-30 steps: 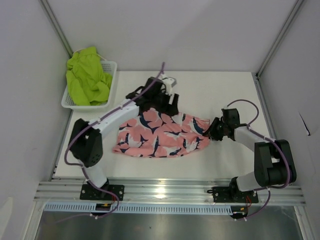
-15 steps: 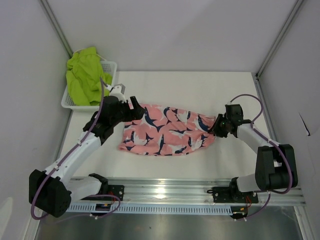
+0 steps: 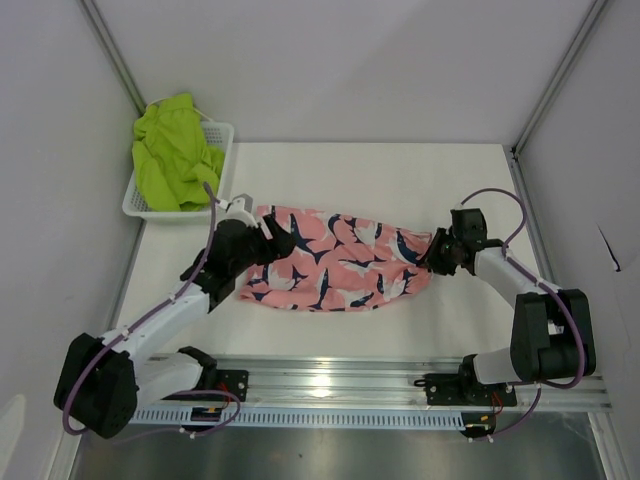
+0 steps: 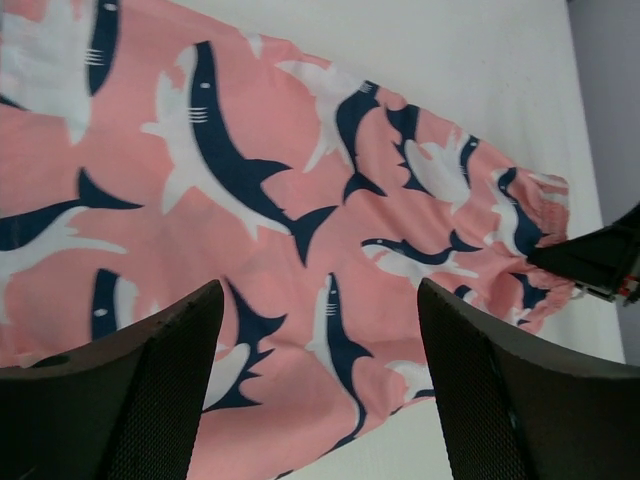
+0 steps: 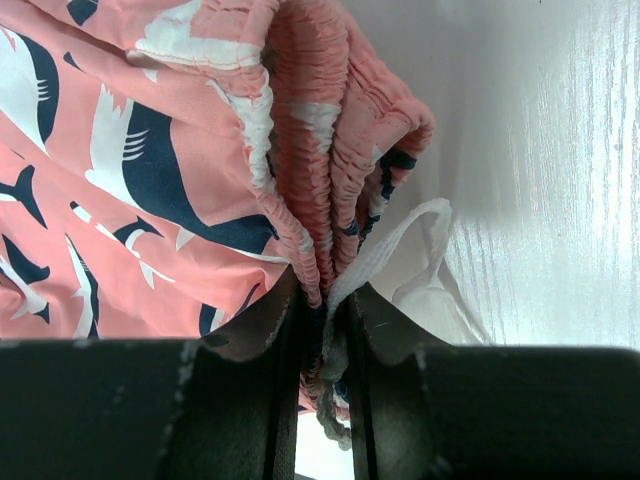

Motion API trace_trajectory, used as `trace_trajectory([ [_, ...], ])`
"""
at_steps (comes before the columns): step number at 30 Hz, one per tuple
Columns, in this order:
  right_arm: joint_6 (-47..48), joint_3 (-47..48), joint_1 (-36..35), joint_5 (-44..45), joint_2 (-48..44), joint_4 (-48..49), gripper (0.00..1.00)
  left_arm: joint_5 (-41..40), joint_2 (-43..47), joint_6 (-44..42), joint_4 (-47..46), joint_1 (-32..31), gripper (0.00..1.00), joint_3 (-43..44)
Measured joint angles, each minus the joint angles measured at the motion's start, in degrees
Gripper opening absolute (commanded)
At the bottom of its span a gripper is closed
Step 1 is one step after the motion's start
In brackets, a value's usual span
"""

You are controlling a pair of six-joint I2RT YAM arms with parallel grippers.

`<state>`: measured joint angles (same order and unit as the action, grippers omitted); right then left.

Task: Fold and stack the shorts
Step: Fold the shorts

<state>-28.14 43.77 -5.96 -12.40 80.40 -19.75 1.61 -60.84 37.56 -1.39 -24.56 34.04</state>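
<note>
Broadly, the white table point(image 3: 400, 180) carries the pink shorts point(image 3: 340, 265), laid lengthwise across its middle with the shark print up. From above I cannot say whether they are already doubled over once. Smaller, the lime green shorts point(image 3: 175, 150) sit crumpled in the white mesh basket point(image 3: 222, 130) at the far left corner, well apart from the pink pair. By my reading the task is barely begun: no tidy fold shows, nothing is stacked, and the green pair has yet to leave the basket. The left gripper point(image 4: 320, 300) hovers over the left end of the pink shorts with its jaws wide apart, holding nothing. The right gripper point(image 5: 322, 300) is clamped on the gathered waistband point(image 5: 320, 130) at the right end, pinching it together with a white cord point(image 5: 400, 250).
</note>
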Motion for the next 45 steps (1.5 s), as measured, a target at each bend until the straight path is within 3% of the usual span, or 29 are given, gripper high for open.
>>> trace_trajectory([
  [8, 0.37, 0.0, 0.0, 0.15, -0.15, -0.11, 0.0, -2.19, -12.87, 4.5, -7.69, -8.22, 0.47, 3.56],
  [22, 1.7, 4.07, -0.02, 1.2, -1.57, -4.13, 0.0, -5.09, -38.64, 8.96, -14.97, -14.21, 0.17, 18.84],
  [31, 1.88, 6.1, -1.14, 0.39, -2.82, -7.43, 0.0, -5.81, -49.72, 11.98, -15.98, -15.67, 0.09, 26.86],
  [45, 1.84, 15.21, -6.75, 0.17, -5.62, -16.48, 0.0, -11.34, -57.55, 13.07, -14.32, -17.64, 0.06, 33.73],
])
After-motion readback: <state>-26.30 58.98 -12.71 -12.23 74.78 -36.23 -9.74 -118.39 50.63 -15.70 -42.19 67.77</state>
